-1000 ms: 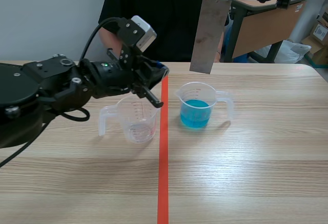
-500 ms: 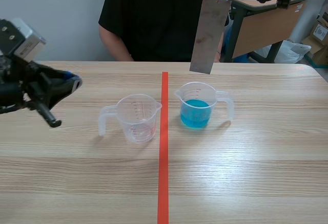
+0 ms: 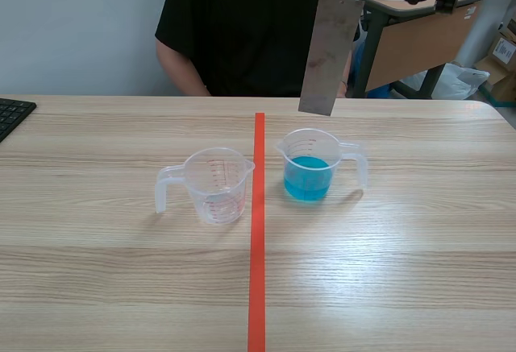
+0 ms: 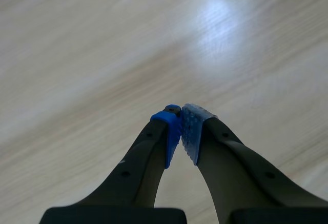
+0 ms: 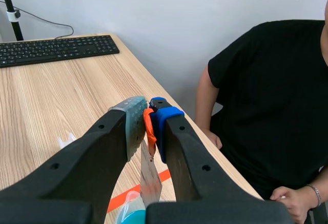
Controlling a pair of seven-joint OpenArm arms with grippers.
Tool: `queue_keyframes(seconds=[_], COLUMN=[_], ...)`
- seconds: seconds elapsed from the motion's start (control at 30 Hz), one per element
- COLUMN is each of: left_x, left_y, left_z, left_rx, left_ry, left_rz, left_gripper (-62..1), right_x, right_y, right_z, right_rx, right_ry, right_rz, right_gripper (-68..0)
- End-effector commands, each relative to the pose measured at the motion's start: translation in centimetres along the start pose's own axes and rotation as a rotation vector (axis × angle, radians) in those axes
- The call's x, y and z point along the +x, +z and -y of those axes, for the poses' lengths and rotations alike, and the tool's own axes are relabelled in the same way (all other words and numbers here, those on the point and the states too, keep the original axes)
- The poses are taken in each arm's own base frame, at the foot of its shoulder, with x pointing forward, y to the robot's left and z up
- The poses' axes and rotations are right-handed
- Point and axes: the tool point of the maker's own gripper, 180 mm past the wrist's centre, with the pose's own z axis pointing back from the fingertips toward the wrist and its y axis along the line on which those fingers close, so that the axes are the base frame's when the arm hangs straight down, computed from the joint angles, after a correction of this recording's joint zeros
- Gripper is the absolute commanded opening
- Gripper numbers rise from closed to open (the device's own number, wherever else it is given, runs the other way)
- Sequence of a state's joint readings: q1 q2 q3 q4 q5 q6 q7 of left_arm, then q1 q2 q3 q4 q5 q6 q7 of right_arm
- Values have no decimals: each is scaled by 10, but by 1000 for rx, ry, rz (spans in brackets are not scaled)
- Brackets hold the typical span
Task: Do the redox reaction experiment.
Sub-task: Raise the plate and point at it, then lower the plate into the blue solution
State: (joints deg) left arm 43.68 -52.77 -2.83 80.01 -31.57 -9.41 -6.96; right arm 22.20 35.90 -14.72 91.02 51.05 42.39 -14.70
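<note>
A grey metal strip (image 3: 326,54) hangs upright over the beaker of blue liquid (image 3: 309,167), its lower end just above the rim. In the right wrist view my right gripper (image 5: 148,124) is shut on the orange tab (image 5: 149,129) from which the strip (image 5: 150,180) hangs, with the blue beaker (image 5: 130,215) below it. An empty clear beaker (image 3: 214,184) stands left of the red tape line. My left gripper (image 4: 180,131) is shut on nothing above bare wooden table; it is out of the scene view.
A person in a black shirt (image 3: 250,30) sits across the table, one hand (image 5: 287,198) near the far edge. A black keyboard (image 3: 12,114) lies at the table's left edge. A desk and boxes stand behind at the right.
My left arm has drawn back to the left, away from the empty beaker and out of the scene view, uncovering the keyboard. The strip and both beakers have stayed put.
</note>
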Motion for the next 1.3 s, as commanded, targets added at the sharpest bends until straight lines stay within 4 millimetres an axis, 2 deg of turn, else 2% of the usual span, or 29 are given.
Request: queue_keyframes(seconds=[0.0, 0.2, 0.47, 0.8, 1.27], left_x=[-6, -54, -96, -114, -117], left_y=[6, 41, 70, 78, 79], left_z=[3, 8, 41, 62, 64], left_rx=[22, 130, 160, 209, 213], left_ry=[50, 178, 292, 408, 417], left_rz=[8, -79, -176, -197, -201], left_gripper=[-578, -578, -578, -578, -578], right_x=[19, 19, 19, 17, 13], right_y=[3, 3, 3, 3, 3], right_z=[6, 6, 6, 5, 6], right_rx=[-4, -4, -4, -4, -9], right_ry=[34, 34, 34, 32, 34], right_rz=[42, 42, 39, 36, 24], right_gripper=[-658, -658, -658, -658, -658])
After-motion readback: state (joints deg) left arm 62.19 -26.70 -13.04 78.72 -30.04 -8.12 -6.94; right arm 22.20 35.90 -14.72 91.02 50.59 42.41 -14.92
